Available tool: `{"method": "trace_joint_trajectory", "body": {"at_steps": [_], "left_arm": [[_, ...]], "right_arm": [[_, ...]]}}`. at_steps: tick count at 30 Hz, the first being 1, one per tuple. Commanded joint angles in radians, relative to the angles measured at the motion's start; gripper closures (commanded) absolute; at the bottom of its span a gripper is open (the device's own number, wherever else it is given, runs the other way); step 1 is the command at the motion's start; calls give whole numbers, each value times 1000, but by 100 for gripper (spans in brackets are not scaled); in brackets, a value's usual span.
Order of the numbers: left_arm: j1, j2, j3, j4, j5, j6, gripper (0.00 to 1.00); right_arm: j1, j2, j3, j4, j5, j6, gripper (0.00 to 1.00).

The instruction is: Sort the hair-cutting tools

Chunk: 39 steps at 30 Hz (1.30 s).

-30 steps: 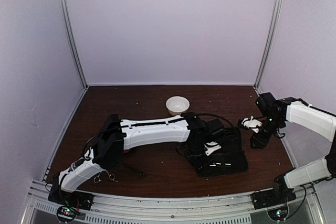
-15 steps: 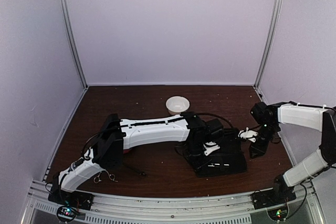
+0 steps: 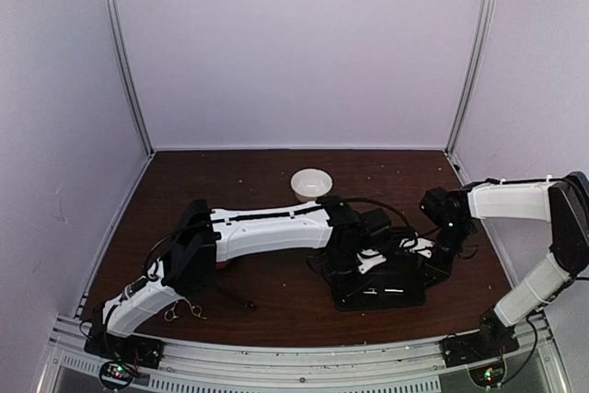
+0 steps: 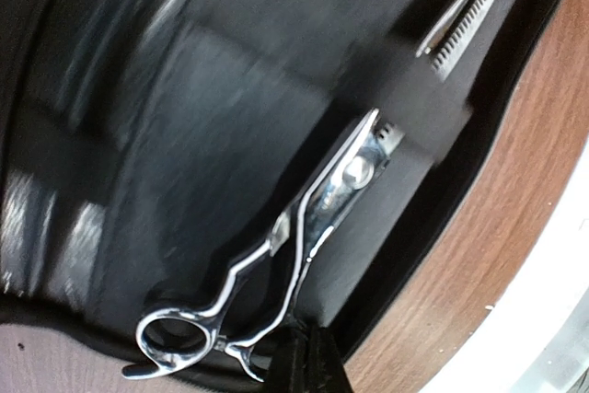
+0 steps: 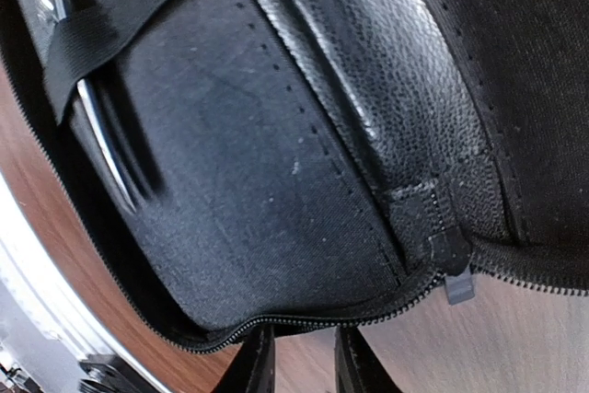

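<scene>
While scissors (image 4: 317, 213) lie in case (image 4: 184, 117), handles beside left end effector (image 4: 302, 361)

Silver toothed scissors (image 4: 317, 204), blades together, under the case (image 4: 184, 135) strap.

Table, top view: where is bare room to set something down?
Free: the back-left tabletop between the left wall and the bowl; the back-right corner behind the right arm. Crowded: around the case, where the left arm also works.
</scene>
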Motion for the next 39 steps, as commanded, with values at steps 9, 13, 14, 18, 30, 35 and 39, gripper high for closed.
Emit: {"method": "trace_joint_trajectory", "body": {"at_steps": [9, 13, 14, 18, 30, 35, 39], "left_arm": [[16, -155, -74, 65, -42, 124, 68], [65, -269, -212, 111, -113, 102, 59], [86, -279, -239, 127, -116, 92, 58], [145, -276, -278, 180, -39, 82, 49], [157, -199, -300, 308, 130, 63, 73], [153, -166, -300, 315, 187, 66, 71], [144, -144, -308, 311, 235, 64, 68]], "right_arm": [[23, -23, 32, 34, -90, 49, 78], [23, -44, 29, 54, -87, 67, 78], [23, -47, 27, 60, -85, 71, 78], [23, -57, 18, 83, -66, 81, 78], [-38, -135, 18, 63, -17, 87, 77], [-46, -136, -6, 38, 40, 10, 74], [-44, -132, -39, -22, 33, -135, 70]]}}
